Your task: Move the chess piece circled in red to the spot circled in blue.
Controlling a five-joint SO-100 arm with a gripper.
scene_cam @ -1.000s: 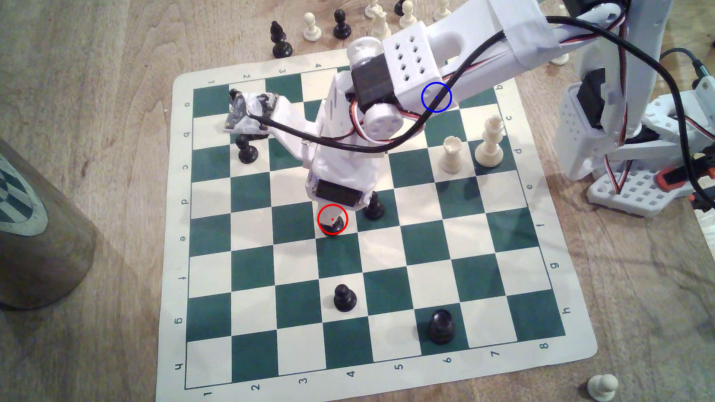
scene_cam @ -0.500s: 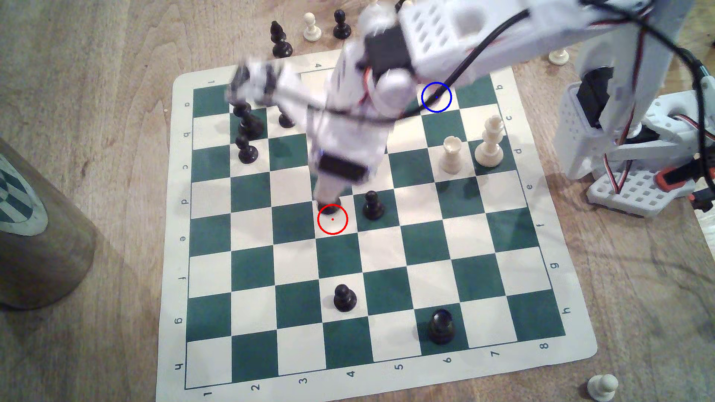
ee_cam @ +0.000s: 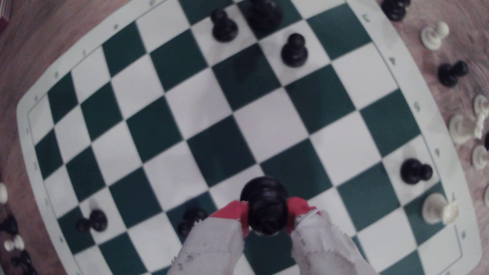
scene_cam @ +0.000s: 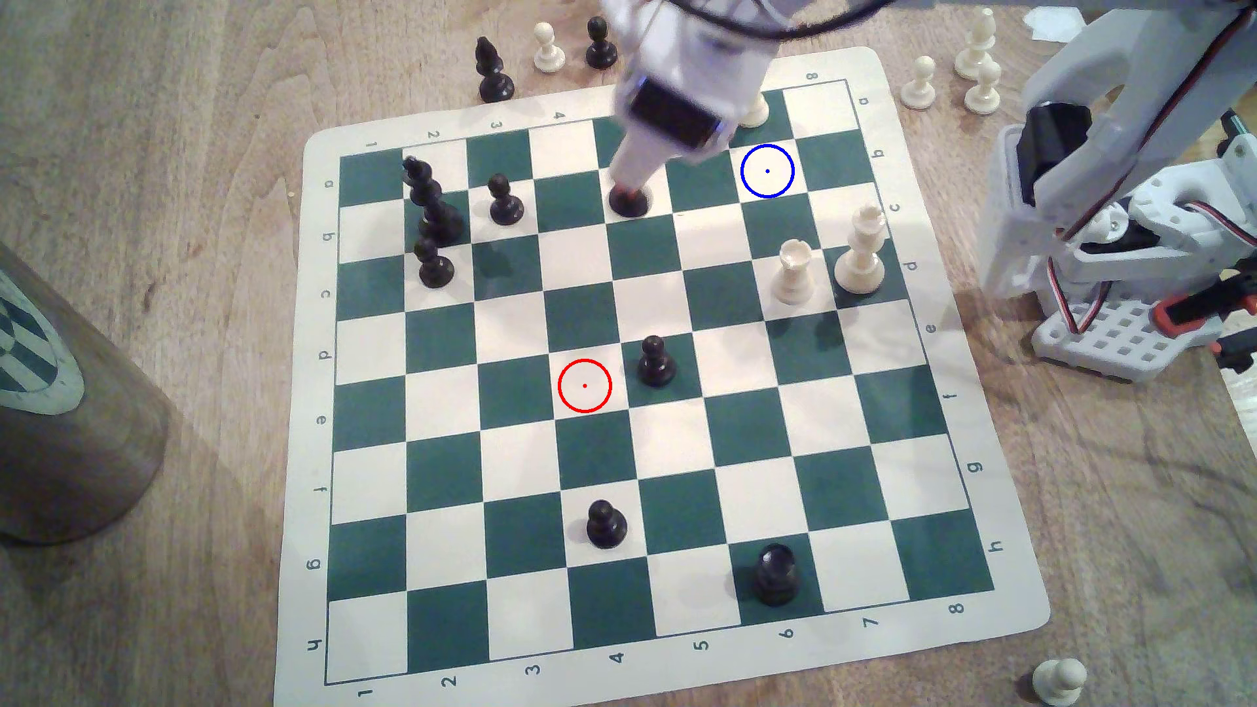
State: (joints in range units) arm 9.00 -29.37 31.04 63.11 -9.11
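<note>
Black bishop (ee_cam: 267,209) sits pinched between gripper's (ee_cam: 267,216) red pads (ee_cam: 230,211), lifted above board (scene_cam: 354,632) so it clears other pieces. Blue-ringed spot (scene_cam: 767,171) lies near gripper, toward exterior view's right. Carry looks about half done. White pawn (scene_cam: 753,112) stands close; lower gently.

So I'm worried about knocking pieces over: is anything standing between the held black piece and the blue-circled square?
Nothing visible does. The gripper holds the black piece, and the squares between it and the blue-circled square are bare. The nearest piece, a white piece, stands beyond that square.
</note>
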